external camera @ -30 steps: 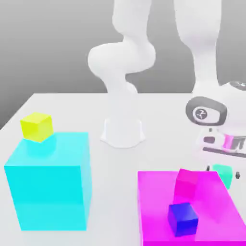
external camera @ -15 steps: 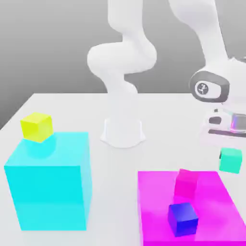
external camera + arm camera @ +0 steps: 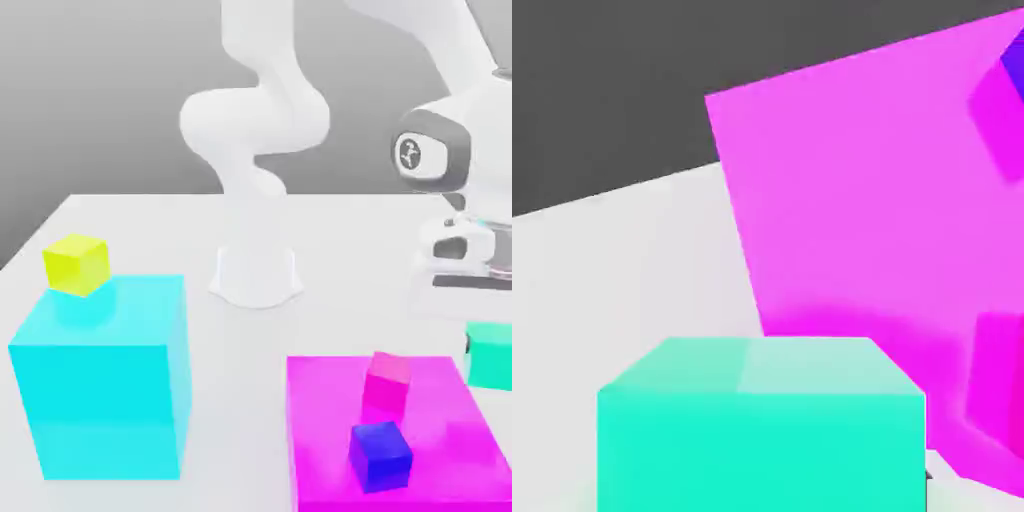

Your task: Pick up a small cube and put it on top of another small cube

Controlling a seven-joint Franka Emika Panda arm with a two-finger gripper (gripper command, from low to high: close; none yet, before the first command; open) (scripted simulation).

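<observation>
So the gripper [image 3: 487, 325] is clamped shut on the small teal cube [image 3: 490, 354] and is carrying it in the air, off the table [image 3: 150, 225], right at the exterior view's right edge, just beside the right side of the big magenta slab [image 3: 330, 440]. In the hand view the teal cube [image 3: 762, 425] is sitting close under the camera, with the magenta slab [image 3: 872, 190] spreading out past it, so the arm is looking down over the slab's edge with the cube in its grip.

Why it's holding it up like that: my guess is it's keeping the cube high enough to clear the two little cubes already on the slab, the magenta cube [image 3: 387, 383] and the blue cube [image 3: 381, 456] nearer the slab's front edge. Either one looks like a candidate to stack on. The yellow cube [image 3: 76, 263] is way over at the table's other side, perched on the back corner of the large cyan block [image 3: 100, 380], so that one seems a longer trip.

Compared with a second ago: the teal cube was down low by the slab's far right corner with the hand crouched over it. Now the hand is sitting clearly higher and the cube is lifted with it, shifted a bit toward the view's right. Nothing else is moving; yellow, magenta and blue cubes are all sitting where they were.
</observation>
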